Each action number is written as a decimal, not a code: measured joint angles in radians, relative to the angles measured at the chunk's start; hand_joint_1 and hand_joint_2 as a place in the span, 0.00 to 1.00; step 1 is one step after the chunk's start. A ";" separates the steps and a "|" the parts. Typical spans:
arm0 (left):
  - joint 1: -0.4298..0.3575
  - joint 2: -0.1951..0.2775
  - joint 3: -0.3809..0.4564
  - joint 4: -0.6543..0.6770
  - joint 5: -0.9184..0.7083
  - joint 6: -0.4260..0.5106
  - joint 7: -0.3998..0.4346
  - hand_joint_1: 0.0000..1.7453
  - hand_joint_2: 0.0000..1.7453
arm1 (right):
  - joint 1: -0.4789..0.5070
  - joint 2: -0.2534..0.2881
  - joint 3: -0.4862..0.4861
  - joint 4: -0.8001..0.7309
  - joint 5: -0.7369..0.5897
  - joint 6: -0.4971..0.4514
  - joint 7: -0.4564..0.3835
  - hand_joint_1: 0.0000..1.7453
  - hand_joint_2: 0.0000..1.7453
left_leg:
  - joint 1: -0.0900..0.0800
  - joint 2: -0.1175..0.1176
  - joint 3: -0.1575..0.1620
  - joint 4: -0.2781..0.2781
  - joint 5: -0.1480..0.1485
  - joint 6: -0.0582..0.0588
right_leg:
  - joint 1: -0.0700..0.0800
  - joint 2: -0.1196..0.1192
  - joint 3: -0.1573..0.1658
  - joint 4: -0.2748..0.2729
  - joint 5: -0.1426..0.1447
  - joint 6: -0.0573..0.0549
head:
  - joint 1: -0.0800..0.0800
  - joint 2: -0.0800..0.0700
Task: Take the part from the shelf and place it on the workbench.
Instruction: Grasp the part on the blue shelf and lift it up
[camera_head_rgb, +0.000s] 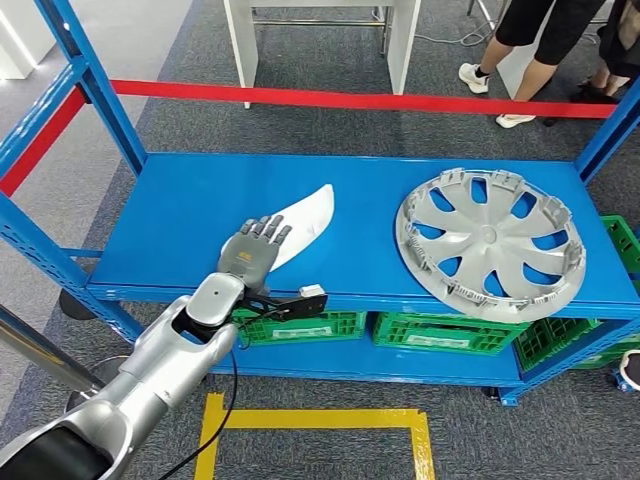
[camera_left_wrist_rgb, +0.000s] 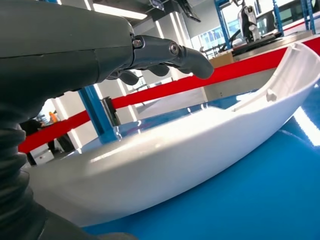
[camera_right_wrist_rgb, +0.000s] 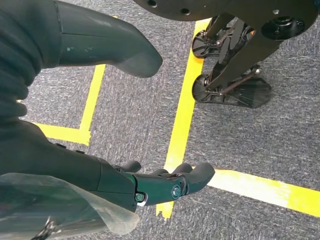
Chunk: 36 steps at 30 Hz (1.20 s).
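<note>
Head view: left hand (camera_head_rgb: 253, 250) sits left of centre, palm down over the near end of the white part (camera_head_rgb: 306, 222), fingers stretched flat, not closed round it. Part lies on the blue shelf (camera_head_rgb: 173, 215); grey hubcap (camera_head_rgb: 490, 243) at right, well apart.

Left wrist view: fingers (camera_left_wrist_rgb: 188, 55) hover extended above the part's edge, nothing gripped.

Right wrist view: right hand (camera_right_wrist_rgb: 124, 185) hangs over grey carpet (camera_right_wrist_rgb: 143, 115) with yellow tape (camera_right_wrist_rgb: 185, 115), fingers loosely apart, empty.

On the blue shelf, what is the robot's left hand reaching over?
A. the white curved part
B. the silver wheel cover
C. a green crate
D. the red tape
A: the left hand lies over the near end of the white curved part.
</note>
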 joint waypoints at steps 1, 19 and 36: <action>-0.002 -0.001 0.000 0.005 -0.001 0.000 0.001 0.00 1.00 | 0.000 0.000 0.000 0.000 0.000 0.000 0.000 0.00 1.00 | 0.000 0.000 0.000 0.000 0.000 0.000 | 0.000 0.000 0.000 0.000 0.000 0.000 | 0.000 0.000; -0.053 -0.020 -0.008 0.094 -0.050 -0.063 0.027 0.89 1.00 | -0.011 0.000 0.010 0.000 -0.003 -0.001 0.010 0.00 1.00 | 0.000 0.000 0.000 0.000 0.000 0.000 | 0.000 0.000 0.000 0.000 0.000 0.000 | 0.000 0.000; -0.066 -0.019 -0.008 0.122 -0.052 -0.066 0.021 1.00 1.00 | -0.011 0.000 0.018 0.000 -0.013 -0.008 0.010 0.00 1.00 | 0.000 0.000 -0.001 0.000 0.000 0.000 | 0.000 0.000 0.000 0.000 0.001 0.000 | 0.000 0.000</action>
